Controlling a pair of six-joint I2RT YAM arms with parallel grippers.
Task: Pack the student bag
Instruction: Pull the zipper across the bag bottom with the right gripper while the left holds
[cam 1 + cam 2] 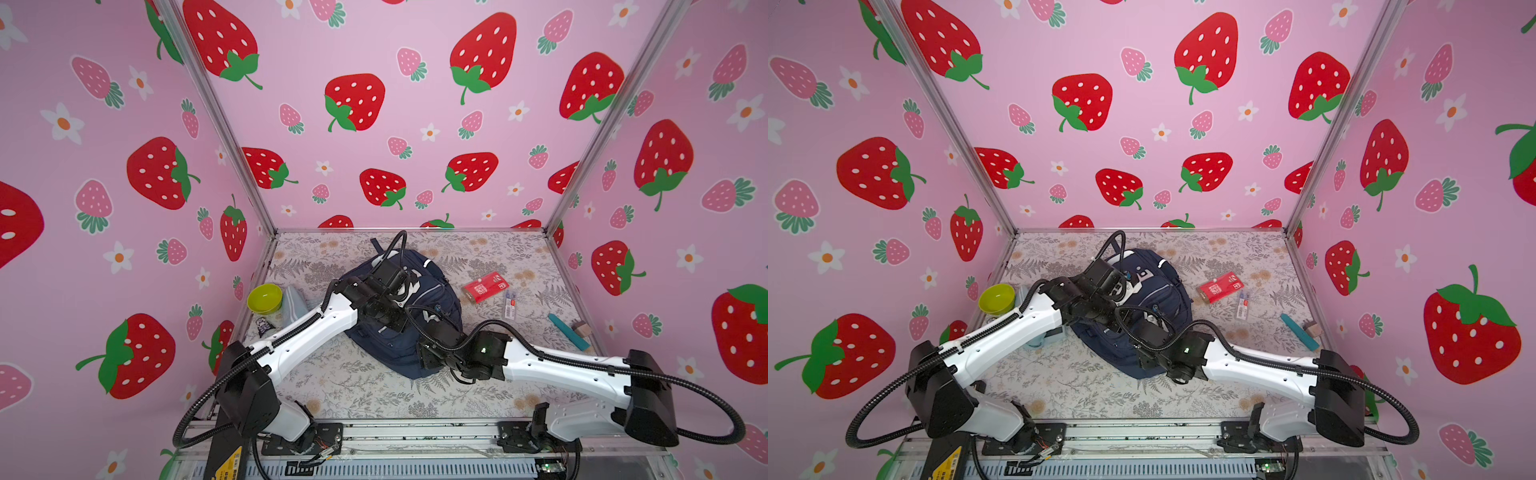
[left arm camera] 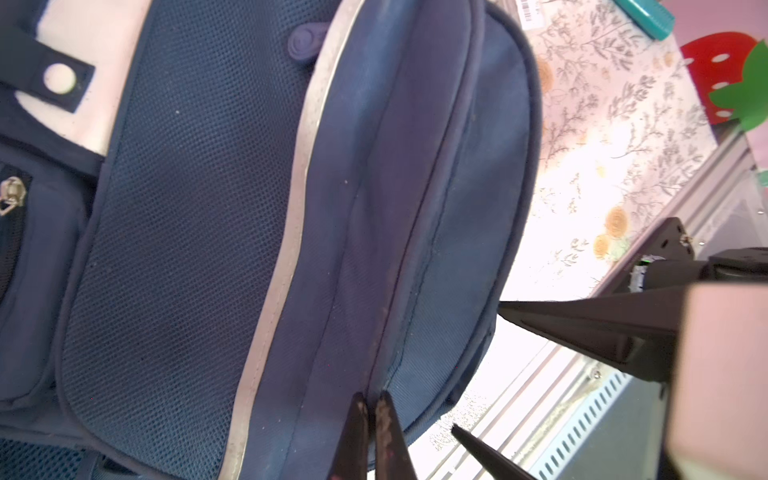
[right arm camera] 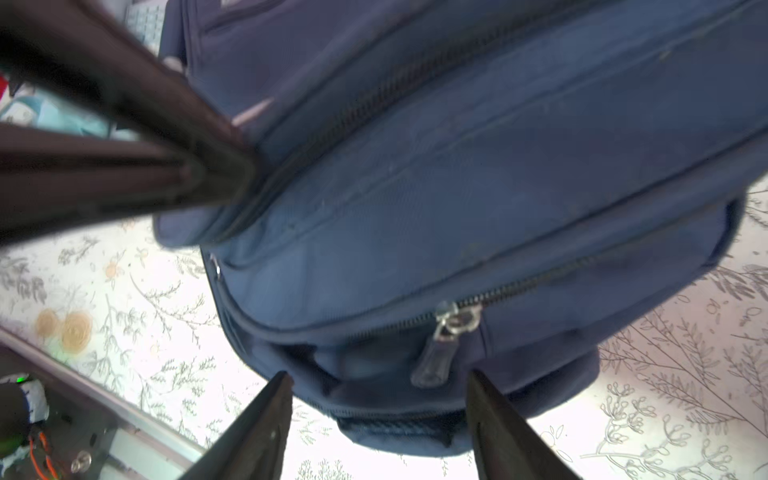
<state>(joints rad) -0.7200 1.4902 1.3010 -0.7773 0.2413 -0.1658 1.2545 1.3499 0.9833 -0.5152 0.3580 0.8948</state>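
Navy student bag (image 1: 388,351) mid-table, open tabletop (image 1: 353,388) along near edge

Counted on worktop (image 1: 353,395): student bag (image 1: 386,353), one. Green bowl (image 1: 264,298), one. Red packet (image 1: 485,286), one. Clear slim pack (image 1: 510,304), one. Teal bar (image 1: 568,331), one. Small brown block (image 1: 582,328), one. Dark sachet (image 1: 264,326), one. Pale blue folded item (image 1: 293,305), one, partly hidden. Pincers numbered two: left pincer (image 2: 372,401), right pincer (image 3: 378,374).
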